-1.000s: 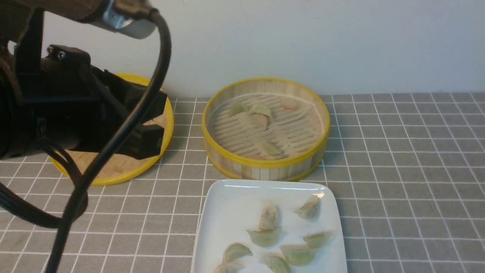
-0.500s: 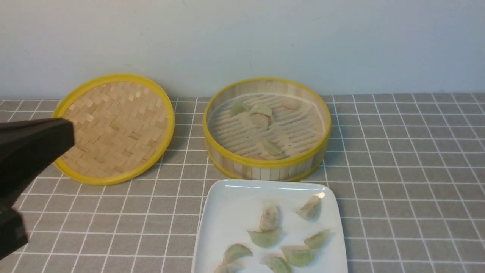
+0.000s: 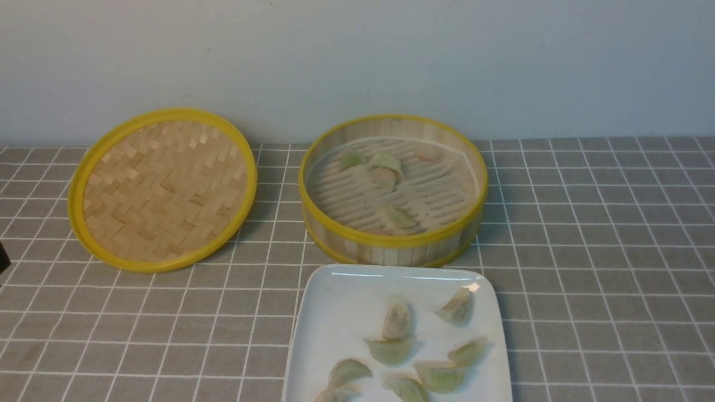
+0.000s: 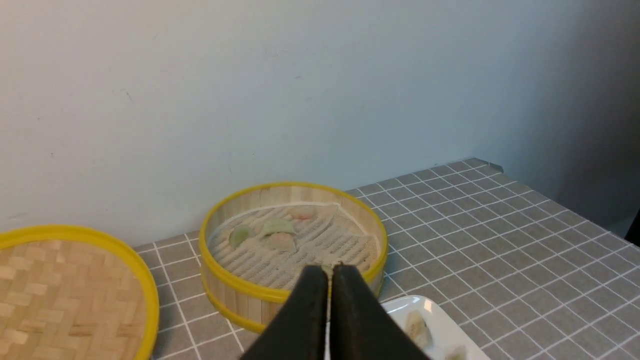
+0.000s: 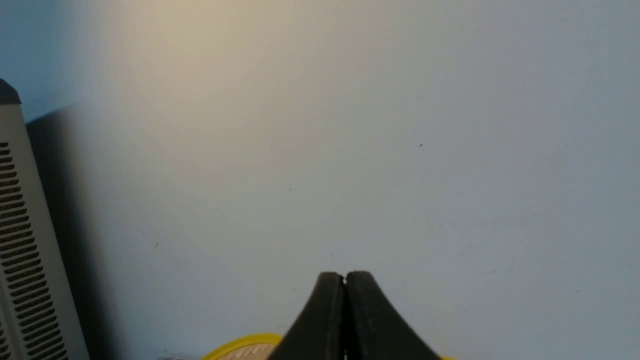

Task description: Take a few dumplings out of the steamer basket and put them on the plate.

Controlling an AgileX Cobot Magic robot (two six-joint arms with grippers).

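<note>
On the grey checked table (image 3: pixel 586 251), far centre, close to the wall (image 3: pixel 357 56): basket (image 3: pixel 391 240), upright and uncovered. Inside, on the ribbed floor: a handful of dumplings (image 3: pixel 385 162), mostly clustered toward the far left, one closer to the near wall. Just near of the basket, with a narrow gap between: plate (image 3: pixel 335 301), its near part cut off by the front view. Across the plate's middle, right and near parts: several more dumplings, lying loose, a few touching each other. Left of the basket and apart from it: lid (image 3: pixel 162 190), woven face up.

Left gripper (image 4: pixel 329 272): fingers pressed together, nothing between them; raised above the table on the near side of the basket, tips pointing toward the basket's near rim, a corner of the plate beside them.

Right gripper (image 5: pixel 344 277): fingers likewise together and empty, aimed at the bare wall, only a sliver of yellow rim by the tips. At the edge of that view: a slotted grey grille (image 5: pixel 20 250).
</note>
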